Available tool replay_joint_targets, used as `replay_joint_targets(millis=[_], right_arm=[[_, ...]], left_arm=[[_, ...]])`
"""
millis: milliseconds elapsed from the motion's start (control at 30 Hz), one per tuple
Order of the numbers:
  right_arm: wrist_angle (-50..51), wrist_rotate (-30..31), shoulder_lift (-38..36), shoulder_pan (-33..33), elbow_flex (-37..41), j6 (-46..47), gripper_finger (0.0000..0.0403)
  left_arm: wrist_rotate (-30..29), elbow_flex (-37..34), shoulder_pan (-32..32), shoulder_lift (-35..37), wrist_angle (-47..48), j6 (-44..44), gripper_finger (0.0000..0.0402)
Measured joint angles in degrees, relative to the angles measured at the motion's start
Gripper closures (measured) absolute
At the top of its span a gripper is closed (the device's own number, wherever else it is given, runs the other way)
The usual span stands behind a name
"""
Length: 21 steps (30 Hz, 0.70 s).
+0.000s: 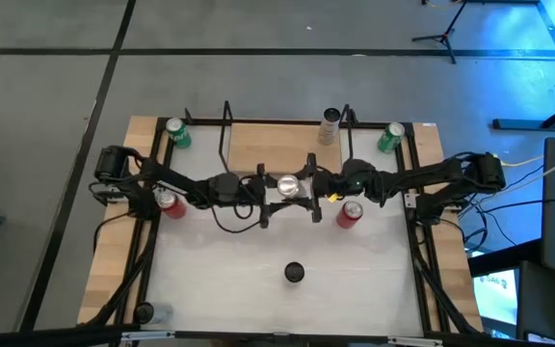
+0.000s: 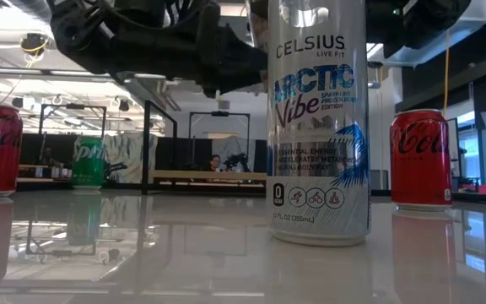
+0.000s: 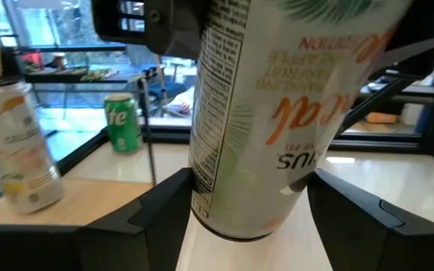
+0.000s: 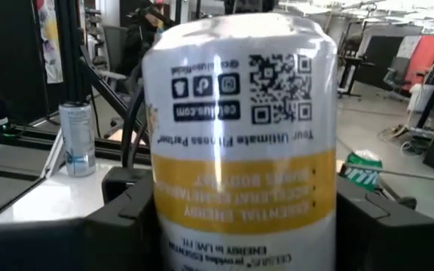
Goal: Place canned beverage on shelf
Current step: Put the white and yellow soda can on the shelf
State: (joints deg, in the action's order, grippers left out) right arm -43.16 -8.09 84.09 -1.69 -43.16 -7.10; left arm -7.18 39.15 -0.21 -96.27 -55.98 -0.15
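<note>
Table (image 1: 210,280) white (wood-edged); workshop beyond.

You had the can (image 1: 286,185) at mid-table, between both grippers, just in front of the shelf (image 1: 277,143). Another can (image 1: 330,123) stood on the shelf's right end; two soda cans (image 1: 169,202) sat left, two more right
</note>
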Motion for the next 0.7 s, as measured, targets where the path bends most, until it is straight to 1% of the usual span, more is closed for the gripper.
replay_joint_targets(millis=[67,167,233,700], right_arm=[[-0.5,0.0,0.0,0.0,-0.1,0.0,0.0167],[-1.2,-0.4,-0.1,0.0,-0.2,0.0,0.0167],[-1.1,-0.7,-0.1,0.0,-0.2,0.4,0.0167],[0.3,-0.5,0.1,-0.1,-0.3,0.8,0.0167]], left_arm=[[0.9,0.8,-0.3,0.0,0.1,0.6,0.0162],[0.2,1.6,-0.8,0.0,0.1,1.8,0.0162],[-0.8,1.7,-0.9,0.0,0.2,2.0,0.0162],[-1.8,1.4,-1.3,0.0,1.4,1.5,0.0162]])
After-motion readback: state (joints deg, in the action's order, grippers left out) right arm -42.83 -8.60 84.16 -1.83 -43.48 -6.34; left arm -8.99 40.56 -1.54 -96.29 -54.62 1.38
